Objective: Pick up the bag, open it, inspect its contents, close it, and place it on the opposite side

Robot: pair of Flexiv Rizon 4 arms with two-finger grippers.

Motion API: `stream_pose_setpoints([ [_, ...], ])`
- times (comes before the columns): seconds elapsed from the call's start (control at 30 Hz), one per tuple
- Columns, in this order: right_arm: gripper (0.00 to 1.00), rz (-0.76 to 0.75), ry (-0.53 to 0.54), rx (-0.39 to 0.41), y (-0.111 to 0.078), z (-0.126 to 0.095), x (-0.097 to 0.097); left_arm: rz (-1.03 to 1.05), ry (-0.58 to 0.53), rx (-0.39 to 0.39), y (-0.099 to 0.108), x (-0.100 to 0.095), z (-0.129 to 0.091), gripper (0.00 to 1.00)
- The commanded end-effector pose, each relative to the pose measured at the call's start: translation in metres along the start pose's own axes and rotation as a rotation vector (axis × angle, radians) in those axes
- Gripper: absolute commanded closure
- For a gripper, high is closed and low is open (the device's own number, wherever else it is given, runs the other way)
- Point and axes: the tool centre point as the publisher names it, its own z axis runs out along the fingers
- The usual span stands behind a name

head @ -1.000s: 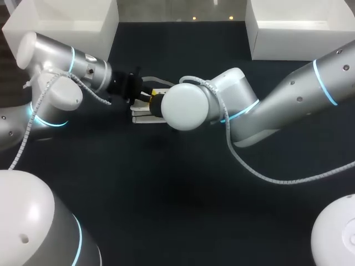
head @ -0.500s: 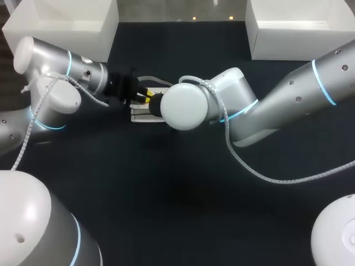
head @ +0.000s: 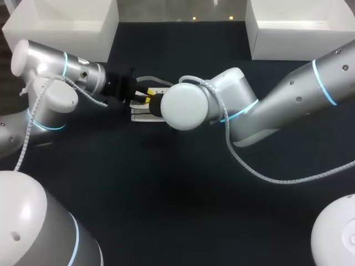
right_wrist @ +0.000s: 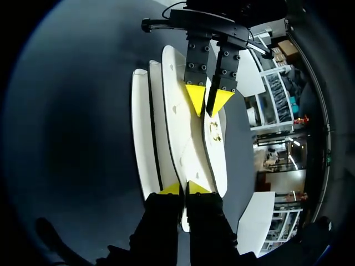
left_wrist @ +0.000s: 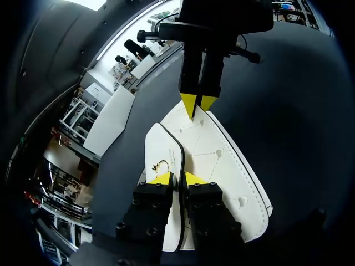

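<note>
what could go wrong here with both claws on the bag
The left claw and right claw each pinch only a thin edge of the bag, from opposite ends. Uneven pulling might let an edge slip out or strain it. The claws sit close together, so they may bump.

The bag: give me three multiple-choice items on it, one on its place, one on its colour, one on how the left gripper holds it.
1. Where on the table is the bag? A at the near edge; B mid-table, between the left gripper and the right gripper; C hanging off the right side.
2. Its colour? A white; B red; C green.
3. The left gripper is: A open above it; B open, well clear; C shut on its edge.
Answers: 1 B, the head view shows it between the arms' ends; 2 A, both wrist views show white panels; 3 C, both yellow tips pinch the flap's edge.
</note>
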Motion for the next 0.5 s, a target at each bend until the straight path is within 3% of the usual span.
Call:
stream_pose_setpoints([
  [0.03,1.0,0.0,-0.003,-0.001,0.0,0.002,0.001,-0.005,-0.017,-0.016,0.0,0.002,-0.001,0.66],
  [0.27,1.0,0.0,-0.003,-0.001,0.0,0.002,0.001,-0.015,-0.026,-0.057,0.008,-0.006,0.001,0.68],
  [0.3,1.0,0.0,-0.003,-0.001,0.0,0.002,0.001,-0.016,-0.028,-0.065,0.009,-0.007,0.002,0.76],
  [0.37,1.0,0.0,-0.003,-0.001,0.0,0.002,0.001,-0.025,-0.029,-0.074,0.012,-0.011,0.004,1.0],
  [0.5,1.0,0.0,-0.003,-0.001,0.0,0.002,0.001,-0.058,-0.016,-0.064,0.014,-0.016,0.005,1.0],
])
